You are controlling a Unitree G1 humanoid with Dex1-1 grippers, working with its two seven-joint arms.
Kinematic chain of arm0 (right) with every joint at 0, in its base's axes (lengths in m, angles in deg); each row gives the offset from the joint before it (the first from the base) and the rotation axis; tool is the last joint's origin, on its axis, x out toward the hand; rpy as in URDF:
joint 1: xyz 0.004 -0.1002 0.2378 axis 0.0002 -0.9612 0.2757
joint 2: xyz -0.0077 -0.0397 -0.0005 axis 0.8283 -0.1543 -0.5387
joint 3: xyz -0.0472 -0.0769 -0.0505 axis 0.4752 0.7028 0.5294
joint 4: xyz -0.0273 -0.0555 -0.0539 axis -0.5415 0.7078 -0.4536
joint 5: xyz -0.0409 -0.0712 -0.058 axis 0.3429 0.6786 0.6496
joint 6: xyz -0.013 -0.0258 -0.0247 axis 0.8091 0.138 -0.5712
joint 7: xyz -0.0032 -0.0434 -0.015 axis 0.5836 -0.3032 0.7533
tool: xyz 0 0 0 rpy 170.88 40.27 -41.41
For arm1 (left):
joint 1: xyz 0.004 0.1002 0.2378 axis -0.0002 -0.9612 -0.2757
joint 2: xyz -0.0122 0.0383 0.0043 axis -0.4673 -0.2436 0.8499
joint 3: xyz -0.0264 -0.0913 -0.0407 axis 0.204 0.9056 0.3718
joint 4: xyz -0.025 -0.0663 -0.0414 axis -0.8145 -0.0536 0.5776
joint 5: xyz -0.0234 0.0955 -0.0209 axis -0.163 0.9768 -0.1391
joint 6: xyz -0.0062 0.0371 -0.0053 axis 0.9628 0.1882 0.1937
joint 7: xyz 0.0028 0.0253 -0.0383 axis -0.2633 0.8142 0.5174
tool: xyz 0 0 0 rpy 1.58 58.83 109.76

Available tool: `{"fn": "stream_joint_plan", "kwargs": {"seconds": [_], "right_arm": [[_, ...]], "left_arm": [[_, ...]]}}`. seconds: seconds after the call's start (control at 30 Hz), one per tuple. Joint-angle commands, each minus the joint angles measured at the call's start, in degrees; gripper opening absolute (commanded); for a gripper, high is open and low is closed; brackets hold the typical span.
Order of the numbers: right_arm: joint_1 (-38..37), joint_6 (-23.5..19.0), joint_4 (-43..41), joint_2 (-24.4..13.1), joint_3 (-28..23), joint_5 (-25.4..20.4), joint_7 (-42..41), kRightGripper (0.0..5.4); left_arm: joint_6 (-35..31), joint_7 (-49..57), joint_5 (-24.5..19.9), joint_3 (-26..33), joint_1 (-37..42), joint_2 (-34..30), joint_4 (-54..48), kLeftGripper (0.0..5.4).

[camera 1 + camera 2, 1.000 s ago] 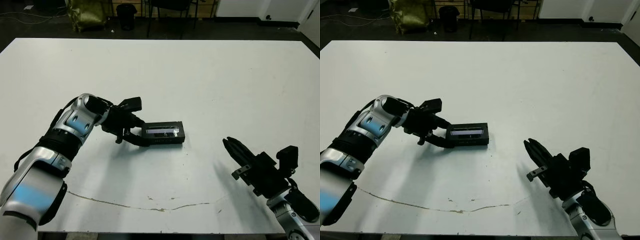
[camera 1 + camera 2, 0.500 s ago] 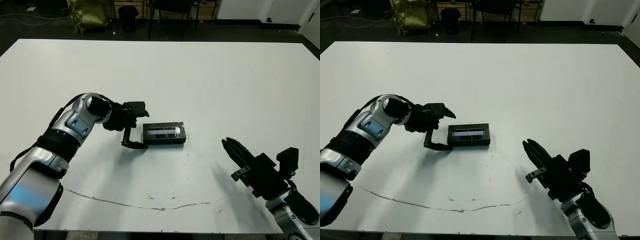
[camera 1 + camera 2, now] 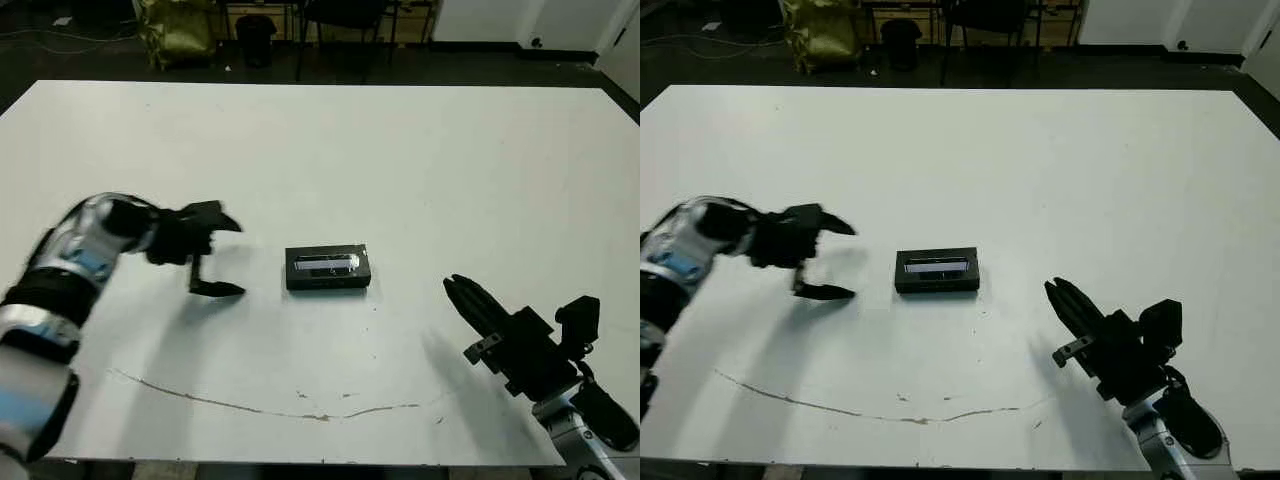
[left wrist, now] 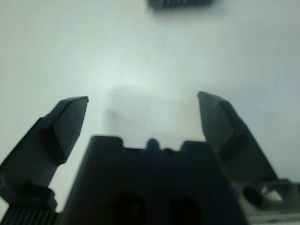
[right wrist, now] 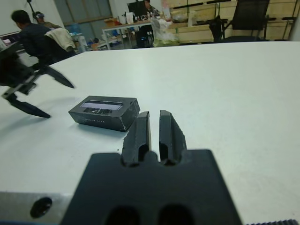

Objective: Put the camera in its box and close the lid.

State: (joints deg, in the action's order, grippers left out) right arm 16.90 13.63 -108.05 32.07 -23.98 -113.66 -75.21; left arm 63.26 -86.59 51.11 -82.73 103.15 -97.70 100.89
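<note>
Left claw (image 3: 207,255): fingers spread wide, holding nothing, poised over bare desk (image 3: 420,150) a short way to the left of the box. Its wrist view shows only white surface between the two fingers, with a dark edge of the box at the far end of the picture.

Right claw (image 3: 470,300): fingers pressed together, nothing between them, near the front right of the desk, well apart from the box and pointing roughly toward it.

Box (image 3: 328,269): sits mid-desk, between the two claws, touched by neither. The lid (image 5: 101,105) is on top, its pale glossy stripe facing up; in the right wrist view lid and tray read as one squared block, edges flush as far as can be told.

Contents: the camera is not visible anywhere on the desk. Judgement: it is probably inside the shut box, though the closed lid hides the interior, so this cannot be confirmed.

Progress: judged complete or nearly so, with the lid seated and no loose parts lying about. What may remain is only checking that the lid is fully pressed home.

Beyond the desk: people and chairs, out of play.
</note>
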Motion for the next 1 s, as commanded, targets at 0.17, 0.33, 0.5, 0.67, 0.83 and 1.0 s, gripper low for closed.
{"fn": "stream_joint_plan", "kwargs": {"seconds": [0.17, 0.33, 0.5, 0.67, 0.83, 1.0], "right_arm": [[-0.8, -2.0, -0.9, -1.0, -0.3, -0.1, 0.6, 0.00], [-0.3, -2.8, 1.7, -0.4, -0.4, -0.3, 1.4, 0.00], [1.0, 2.2, 6.8, 1.2, -0.3, 1.2, 0.1, 0.00], [1.4, 5.0, 8.2, 2.0, 0.6, 3.4, 0.7, 0.00], [1.9, 5.9, 8.3, 2.6, 1.5, 5.4, 1.3, 0.00], [1.7, 4.2, 6.8, 3.6, 2.1, 6.3, 3.8, 0.00]], "left_arm": [[-10.9, 0.0, 0.2, 3.7, -8.8, -9.1, -10.7, 5.39], [-27.8, 17.0, -12.2, 19.8, -23.3, -2.8, -40.4, 4.76], [-34.3, 28.2, -21.2, 23.1, -28.7, 7.7, -57.7, 3.52], [-37.3, 34.7, -23.4, 19.4, -29.8, 13.7, -67.7, 2.27], [-40.6, 39.3, -24.2, 14.6, -28.6, 17.9, -72.5, 1.03], [-45.3, 51.4, -21.5, 10.7, -30.1, 25.8, -75.2, 0.03]]}}
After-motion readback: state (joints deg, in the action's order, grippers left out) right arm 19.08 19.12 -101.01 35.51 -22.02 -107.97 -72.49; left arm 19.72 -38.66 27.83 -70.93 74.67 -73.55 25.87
